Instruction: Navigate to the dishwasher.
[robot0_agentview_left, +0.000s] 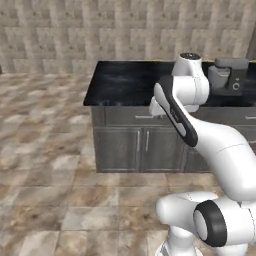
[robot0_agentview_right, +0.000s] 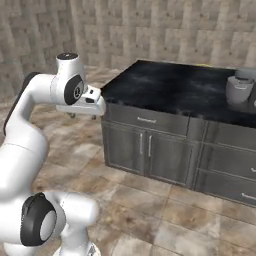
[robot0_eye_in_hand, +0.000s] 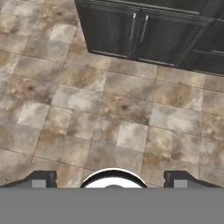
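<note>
Hand (robot0_eye_in_hand: 112, 177) spread wide above floor tiles (robot0_eye_in_hand: 109, 109), facing dark cabinet doors (robot0_eye_in_hand: 135, 35); dishwasher's position unclear.

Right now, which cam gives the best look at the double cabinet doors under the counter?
Right base view: both cabinet doors show whole, handles at the middle seam, below the black counter. Left base view shows them too, the arm covering what lies right of them. Hand view catches them cropped at its top edge.

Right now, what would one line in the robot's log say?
phase: driving, dishwasher not identified | ahead: kitchen island, double-door cabinet, drawers | countertop: grey appliance | gripper: open, empty, over tiled floor
</note>
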